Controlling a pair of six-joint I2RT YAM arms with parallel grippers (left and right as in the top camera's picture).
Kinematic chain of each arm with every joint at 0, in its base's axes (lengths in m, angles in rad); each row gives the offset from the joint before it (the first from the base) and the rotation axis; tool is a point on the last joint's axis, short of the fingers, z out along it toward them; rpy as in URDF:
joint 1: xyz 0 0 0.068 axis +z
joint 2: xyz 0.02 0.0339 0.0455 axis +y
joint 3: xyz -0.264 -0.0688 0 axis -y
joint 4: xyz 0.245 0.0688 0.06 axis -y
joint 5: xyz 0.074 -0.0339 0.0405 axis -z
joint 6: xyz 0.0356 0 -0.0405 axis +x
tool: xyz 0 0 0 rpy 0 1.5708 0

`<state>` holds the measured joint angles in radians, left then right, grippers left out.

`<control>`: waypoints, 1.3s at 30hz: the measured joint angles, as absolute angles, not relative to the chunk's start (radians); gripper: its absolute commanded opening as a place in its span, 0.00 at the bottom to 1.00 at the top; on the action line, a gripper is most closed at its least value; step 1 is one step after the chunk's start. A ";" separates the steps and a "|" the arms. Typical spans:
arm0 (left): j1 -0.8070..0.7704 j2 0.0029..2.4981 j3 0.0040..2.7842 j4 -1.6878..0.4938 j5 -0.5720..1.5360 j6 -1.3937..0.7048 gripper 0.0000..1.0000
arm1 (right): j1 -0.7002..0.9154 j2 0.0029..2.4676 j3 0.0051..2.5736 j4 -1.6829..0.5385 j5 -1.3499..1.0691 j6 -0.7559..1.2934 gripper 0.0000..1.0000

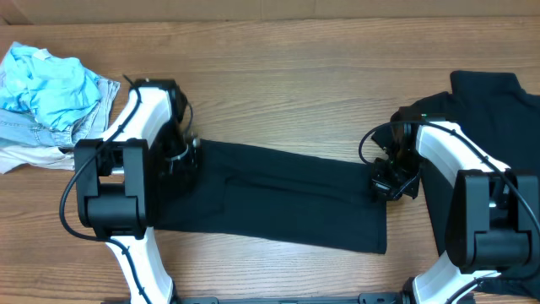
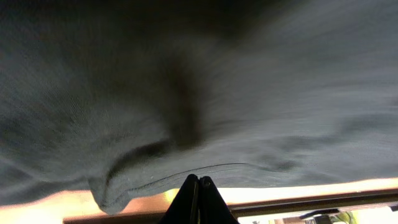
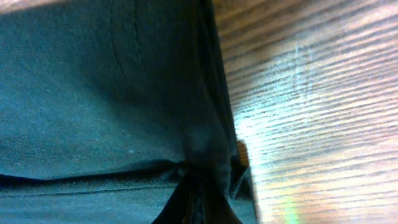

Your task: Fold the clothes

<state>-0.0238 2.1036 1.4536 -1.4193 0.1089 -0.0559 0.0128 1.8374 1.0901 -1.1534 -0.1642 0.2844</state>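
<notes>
A black T-shirt [image 1: 287,194] lies as a long folded strip across the middle of the wooden table [image 1: 278,76]. My left gripper [image 1: 181,156] is at its left end. In the left wrist view the fingers [image 2: 199,182] are closed together at the shirt's hem [image 2: 186,81], and the fabric is lifted with light under its edge. My right gripper [image 1: 390,181] is at the strip's right end. In the right wrist view its fingers [image 3: 199,180] are shut on bunched black fabric [image 3: 93,93] at the edge. The collar tag is hidden.
A second black shirt [image 1: 498,101] lies at the right, partly under my right arm. A pile of light blue and denim clothes [image 1: 51,93] sits at the far left.
</notes>
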 measured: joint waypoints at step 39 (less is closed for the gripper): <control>0.228 2.091 1.545 -1.331 0.244 0.034 0.61 | 0.004 1.837 1.113 -1.192 -0.111 0.284 0.06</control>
<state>0.2283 2.0914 1.5452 -1.3312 0.2440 0.0338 0.0044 1.8374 1.1126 -1.1923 -0.1112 0.2840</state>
